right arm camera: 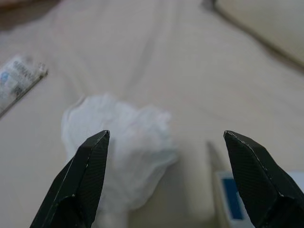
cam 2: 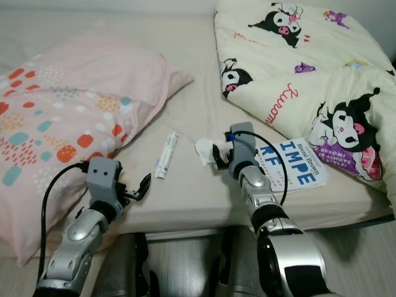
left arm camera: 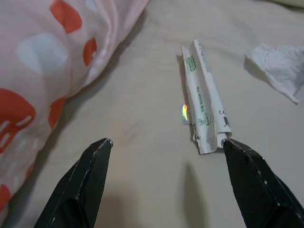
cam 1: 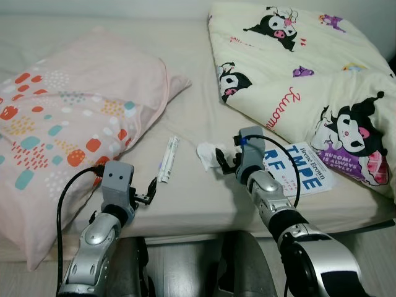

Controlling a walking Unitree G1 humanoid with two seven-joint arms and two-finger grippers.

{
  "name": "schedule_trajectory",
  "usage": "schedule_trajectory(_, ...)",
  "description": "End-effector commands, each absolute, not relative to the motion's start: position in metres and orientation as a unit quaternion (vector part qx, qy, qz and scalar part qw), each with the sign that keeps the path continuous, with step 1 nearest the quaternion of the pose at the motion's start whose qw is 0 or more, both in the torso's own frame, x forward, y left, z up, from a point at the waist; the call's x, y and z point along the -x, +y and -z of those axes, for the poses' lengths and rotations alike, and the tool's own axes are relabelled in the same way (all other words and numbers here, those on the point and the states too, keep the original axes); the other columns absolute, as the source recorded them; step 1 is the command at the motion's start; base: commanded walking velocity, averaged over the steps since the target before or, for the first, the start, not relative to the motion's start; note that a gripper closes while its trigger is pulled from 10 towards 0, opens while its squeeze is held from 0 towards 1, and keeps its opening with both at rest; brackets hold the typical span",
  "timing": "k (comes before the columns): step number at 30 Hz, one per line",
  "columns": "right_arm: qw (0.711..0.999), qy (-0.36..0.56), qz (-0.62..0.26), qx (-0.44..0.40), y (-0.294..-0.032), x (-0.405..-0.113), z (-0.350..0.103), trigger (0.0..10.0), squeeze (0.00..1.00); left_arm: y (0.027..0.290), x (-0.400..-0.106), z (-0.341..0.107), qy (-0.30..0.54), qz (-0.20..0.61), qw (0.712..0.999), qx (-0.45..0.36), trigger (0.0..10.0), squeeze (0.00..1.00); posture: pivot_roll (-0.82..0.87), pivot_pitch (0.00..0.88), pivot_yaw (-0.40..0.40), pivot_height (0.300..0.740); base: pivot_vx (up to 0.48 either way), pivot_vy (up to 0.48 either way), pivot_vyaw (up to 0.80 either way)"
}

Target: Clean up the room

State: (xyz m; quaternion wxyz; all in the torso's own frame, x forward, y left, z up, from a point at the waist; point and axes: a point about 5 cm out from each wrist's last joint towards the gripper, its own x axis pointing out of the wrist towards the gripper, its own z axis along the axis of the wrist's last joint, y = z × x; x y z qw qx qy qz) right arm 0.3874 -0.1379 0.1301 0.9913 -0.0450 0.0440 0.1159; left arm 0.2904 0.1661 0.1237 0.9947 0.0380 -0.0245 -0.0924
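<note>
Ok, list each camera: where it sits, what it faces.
Left eye, right eye: head, looking down at the beige bed; both silver arms show.
Left wrist: open left gripper faces the white paper wrapper.
Right wrist: open right gripper faces the crumpled white tissue.
Shared: wrapper, tissue.

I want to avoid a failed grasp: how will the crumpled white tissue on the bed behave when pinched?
The crumpled white tissue looks soft and very light, so it probably squashes flat. The open right gripper has only its left finger over it; the beige bedsheet may bunch up too.
</note>
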Motion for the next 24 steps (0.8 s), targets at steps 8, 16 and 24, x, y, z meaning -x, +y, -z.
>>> schedule_trajectory(8,0.975,0.113,-0.153,0.118,-0.139,-0.387,-0.121,10.0,0.00,0.173,-0.277,-0.125,-0.012,0.121,0.991,-0.055,10.0,1.00,0.26,0.404,-0.107,0.584,0.000,0.000,0.00)
schedule_trajectory(16,0.972,0.102,-0.147,0.150,-0.144,-0.390,-0.126,0.0,0.00,0.179,-0.273,-0.127,-0.012,0.115,0.991,-0.060,10.0,1.00,0.28,0.405,-0.111,0.584,0.000,0.000,0.00)
schedule_trajectory(24,0.972,0.106,-0.145,0.152,-0.147,-0.390,-0.126,0.0,0.00,0.184,-0.271,-0.129,-0.006,0.113,0.992,-0.064,10.0,1.00,0.28,0.403,-0.109,0.584,0.000,0.000,0.00)
